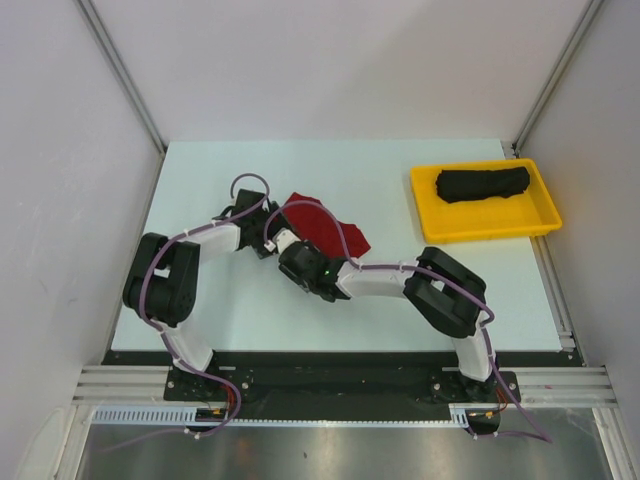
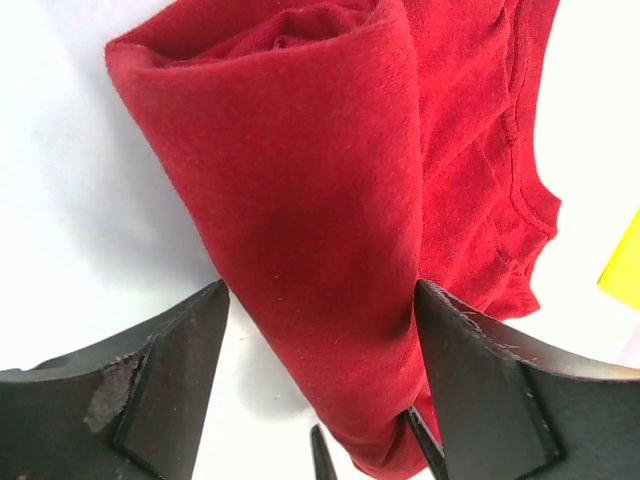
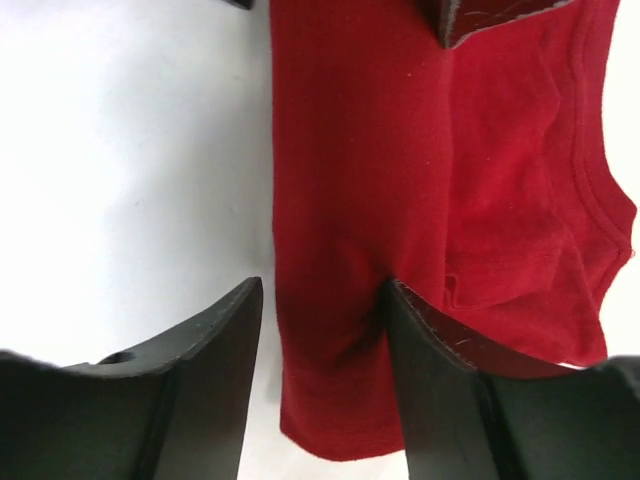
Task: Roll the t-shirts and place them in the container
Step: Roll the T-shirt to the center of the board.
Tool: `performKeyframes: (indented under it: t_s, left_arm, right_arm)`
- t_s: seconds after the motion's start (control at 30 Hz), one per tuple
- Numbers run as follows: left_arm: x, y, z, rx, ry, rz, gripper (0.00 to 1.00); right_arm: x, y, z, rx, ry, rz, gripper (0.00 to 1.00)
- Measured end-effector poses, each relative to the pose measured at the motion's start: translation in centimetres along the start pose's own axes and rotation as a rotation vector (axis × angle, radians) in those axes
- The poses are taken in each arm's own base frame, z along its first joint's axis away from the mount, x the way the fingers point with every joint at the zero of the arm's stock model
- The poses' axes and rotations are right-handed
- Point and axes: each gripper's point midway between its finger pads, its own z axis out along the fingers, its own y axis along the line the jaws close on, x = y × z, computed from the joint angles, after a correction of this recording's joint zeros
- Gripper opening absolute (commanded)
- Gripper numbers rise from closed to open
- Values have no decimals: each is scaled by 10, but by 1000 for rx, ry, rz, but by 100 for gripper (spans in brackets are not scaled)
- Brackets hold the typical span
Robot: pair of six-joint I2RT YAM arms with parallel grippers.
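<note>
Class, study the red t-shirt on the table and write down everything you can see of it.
The red t-shirt is deep red knit cloth, partly rolled: one side forms a loose tube, the rest lies flat and creased, with stitched hems showing. It lies on the white table, left of the yellow tray. The left gripper straddles the tube with open jaws; one finger of the right gripper presses into the cloth, the other stands beside it.

Black joints [image 1: 160,282], white links [image 1: 378,281], purple cables [image 1: 248,180]; black wedge jaws, one scuffed.
</note>
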Motion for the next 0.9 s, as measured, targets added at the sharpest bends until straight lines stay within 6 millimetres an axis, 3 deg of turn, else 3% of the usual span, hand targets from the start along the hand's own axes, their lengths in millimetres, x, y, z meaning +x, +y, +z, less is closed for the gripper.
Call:
performKeyframes:
  t_s: [0.23, 0.5, 0.63, 0.77, 0.9]
  left_arm:
    - [-2, -1, -6, 3, 2, 10, 85]
    - [-22, -24, -41, 93, -64, 30, 86]
    - [-22, -29, -47, 133, -73, 36, 80]
    - [-11, -20, -44, 133, -53, 30, 70]
    - [-8, -19, -42, 140, -41, 24, 66]
  right_arm:
    - [1, -12, 9, -60, 17, 84, 47]
    - [-9, -27, 13, -338, 18, 355, 43]
    - [-12, -38, 12, -497, 17, 527, 42]
    - [-11, -47, 13, -633, 21, 686, 42]
    - [-10, -50, 13, -743, 29, 807, 42]
